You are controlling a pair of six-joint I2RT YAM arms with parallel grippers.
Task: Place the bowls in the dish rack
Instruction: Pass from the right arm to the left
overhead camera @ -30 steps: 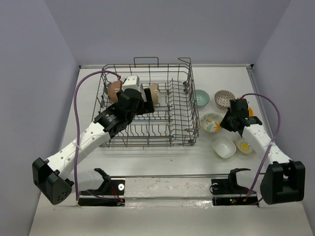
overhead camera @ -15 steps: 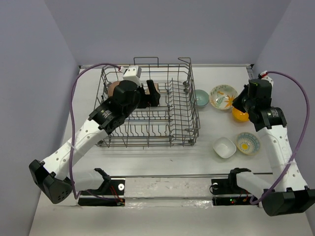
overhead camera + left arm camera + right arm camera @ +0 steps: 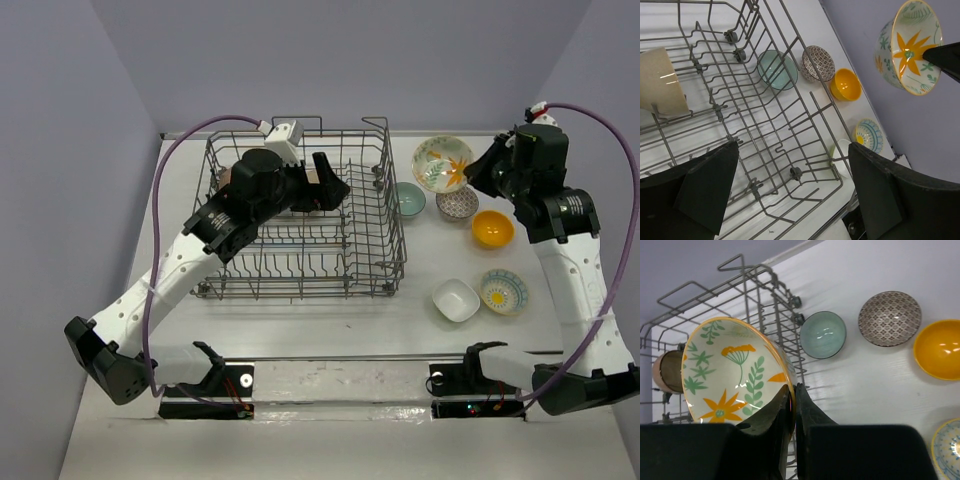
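Gripping the floral bowl by its rim, the right pincer holds it tilted above the worktop beside the dish rack. The left pincer gapes open over the rack.

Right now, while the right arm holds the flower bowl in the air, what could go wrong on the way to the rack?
1. The right end effector pinches the floral bowl only by its rim; it may slip and drop onto the teal bowl or patterned bowl beneath.
2. The tall right wall of the dish rack stands in the path; the bowl could strike it.
3. The open left end effector hangs over the rack; the arms might collide.
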